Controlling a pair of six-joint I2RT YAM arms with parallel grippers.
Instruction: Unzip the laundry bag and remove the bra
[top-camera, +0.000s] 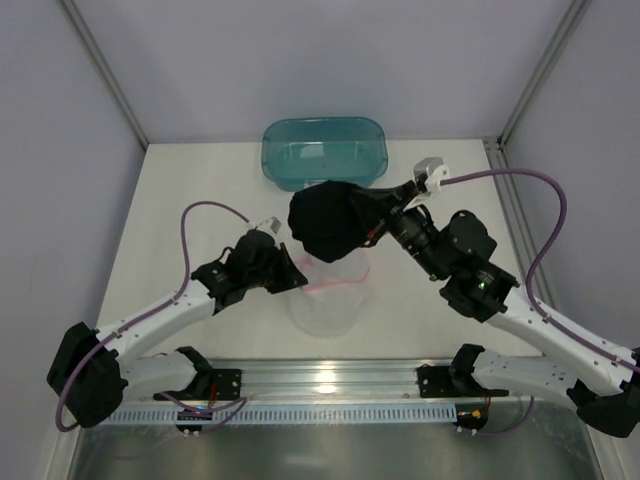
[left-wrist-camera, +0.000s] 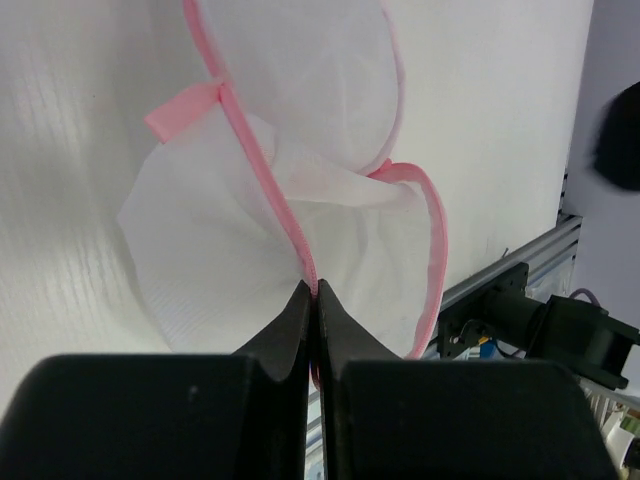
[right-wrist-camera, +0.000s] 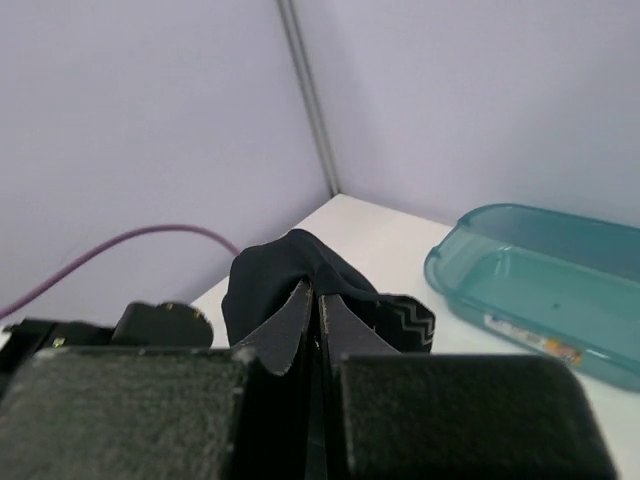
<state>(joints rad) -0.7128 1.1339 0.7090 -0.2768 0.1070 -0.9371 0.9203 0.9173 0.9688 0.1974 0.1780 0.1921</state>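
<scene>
Clamping the left gripper (left-wrist-camera: 316, 292) fully shut on the pink zip trim of the small round white mesh laundry bag (left-wrist-camera: 240, 220), most likely to anchor the pouch against the white table (top-camera: 190, 190) while emptying it. Lying slack and flattened between the 2 arms, with the mouth gaping along the pink edge and nothing dark showing through the mesh in the left wrist view.

Gripping the soft black fabric bra (top-camera: 325, 222) with the right gripper (right-wrist-camera: 316, 300), jaws pressed tight together on 1 fold of cloth, the rest bunching into a single dark lump. Holding that lump raised over the far side of the pouch and just in front of the teal translucent plastic tub (top-camera: 275, 160), apparently to draw the garment clear of the opening. Not possible to say from above whether its lowest edge is touching the mesh.

Judging the unzipping done and the removal nearly complete, with only setting the garment down left. Pointing toward the tub as a plausible drop spot, though the task is not naming 1. Risking a trailing strap catching on the pink rim and dragging the light pouch along, hence the pinning grip on the left.
</scene>
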